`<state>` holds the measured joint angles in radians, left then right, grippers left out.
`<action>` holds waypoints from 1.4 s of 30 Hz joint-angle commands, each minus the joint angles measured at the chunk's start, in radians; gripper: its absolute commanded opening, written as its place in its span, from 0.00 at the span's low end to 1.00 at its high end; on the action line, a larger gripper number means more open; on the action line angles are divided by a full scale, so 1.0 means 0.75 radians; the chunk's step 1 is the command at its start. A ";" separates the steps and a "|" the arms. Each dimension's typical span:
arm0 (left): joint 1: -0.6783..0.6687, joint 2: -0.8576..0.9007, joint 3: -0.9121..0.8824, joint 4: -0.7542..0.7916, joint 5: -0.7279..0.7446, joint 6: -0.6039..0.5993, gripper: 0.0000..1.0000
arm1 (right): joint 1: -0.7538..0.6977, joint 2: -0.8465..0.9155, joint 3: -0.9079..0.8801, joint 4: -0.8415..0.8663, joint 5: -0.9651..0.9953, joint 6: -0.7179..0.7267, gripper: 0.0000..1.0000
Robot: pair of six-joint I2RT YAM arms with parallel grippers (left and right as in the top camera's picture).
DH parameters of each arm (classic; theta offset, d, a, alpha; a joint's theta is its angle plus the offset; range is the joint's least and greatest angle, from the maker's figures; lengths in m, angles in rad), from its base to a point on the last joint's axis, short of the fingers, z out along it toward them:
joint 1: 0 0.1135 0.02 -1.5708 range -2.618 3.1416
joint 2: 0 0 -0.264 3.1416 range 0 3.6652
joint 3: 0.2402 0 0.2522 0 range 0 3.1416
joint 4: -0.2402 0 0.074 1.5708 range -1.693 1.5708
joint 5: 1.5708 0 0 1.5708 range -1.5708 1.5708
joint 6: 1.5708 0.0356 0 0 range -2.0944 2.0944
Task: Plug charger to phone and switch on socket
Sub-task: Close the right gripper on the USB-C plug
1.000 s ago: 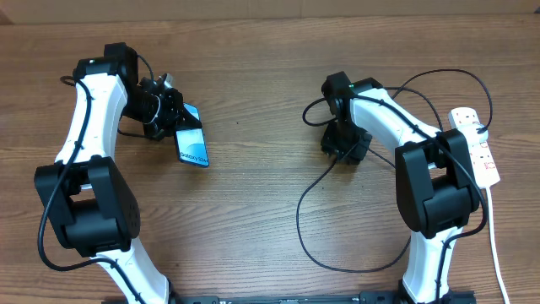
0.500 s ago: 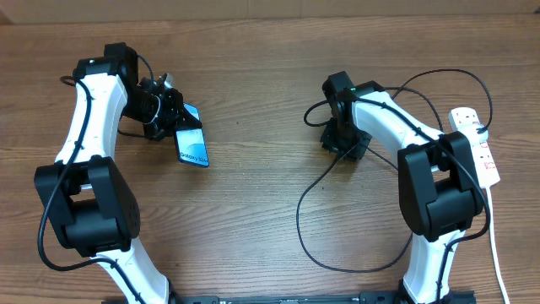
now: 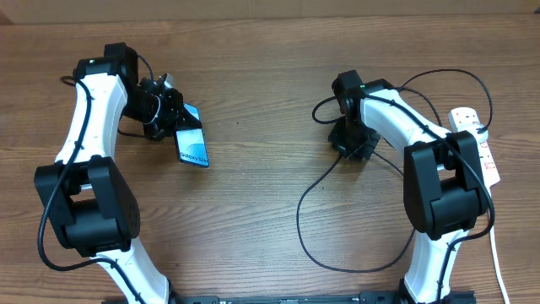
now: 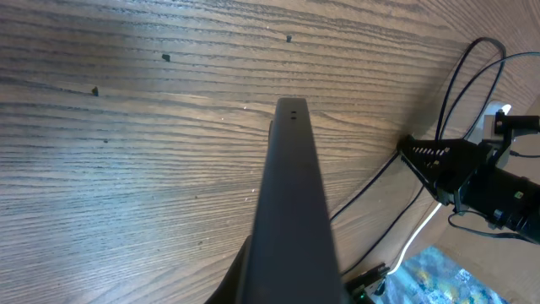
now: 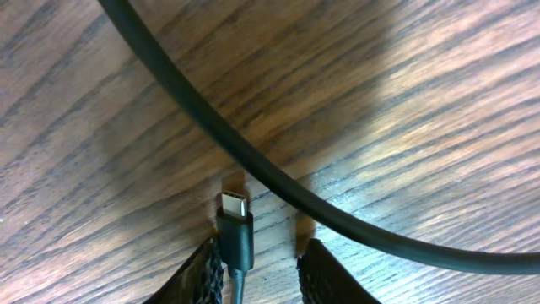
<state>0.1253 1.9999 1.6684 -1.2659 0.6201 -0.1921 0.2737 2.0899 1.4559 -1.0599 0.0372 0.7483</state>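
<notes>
My left gripper [image 3: 171, 118] is shut on the phone [image 3: 192, 145] and holds it tilted above the table, blue "Galaxy" screen up. In the left wrist view the phone [image 4: 292, 190] shows edge-on as a dark bar. My right gripper [image 3: 351, 142] is down at the table near the charger's black cable [image 3: 308, 198]. In the right wrist view the gripper [image 5: 260, 253] is open. The small connector tip [image 5: 235, 221] lies on the wood between the fingers, against the left finger [image 5: 206, 272] and apart from the right one. The white socket [image 3: 477, 145] lies at the far right.
The black cable loops across the table's right half and behind the right arm. Another stretch of black cable [image 5: 253, 160] crosses just beyond the connector tip. The socket's thick white cord [image 3: 496, 253] runs down the right edge. The right arm [image 4: 472, 173] shows in the left wrist view.
My right gripper has shifted slightly to the right over the cable. The left arm and the phone have not moved.
</notes>
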 commanded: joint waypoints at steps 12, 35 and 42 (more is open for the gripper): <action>-0.002 0.010 0.003 -0.001 0.031 -0.018 0.04 | -0.006 0.044 -0.057 0.032 -0.043 0.009 0.07; -0.002 0.010 0.003 0.050 0.047 -0.018 0.04 | -0.007 0.044 -0.057 0.061 -0.087 -0.057 0.04; -0.002 0.010 0.003 0.047 0.046 -0.018 0.04 | -0.007 0.044 -0.057 0.064 -0.123 -0.067 0.52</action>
<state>0.1253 1.9995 1.6684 -1.2293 0.6209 -0.1921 0.2691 2.0861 1.4460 -1.0111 -0.0513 0.7116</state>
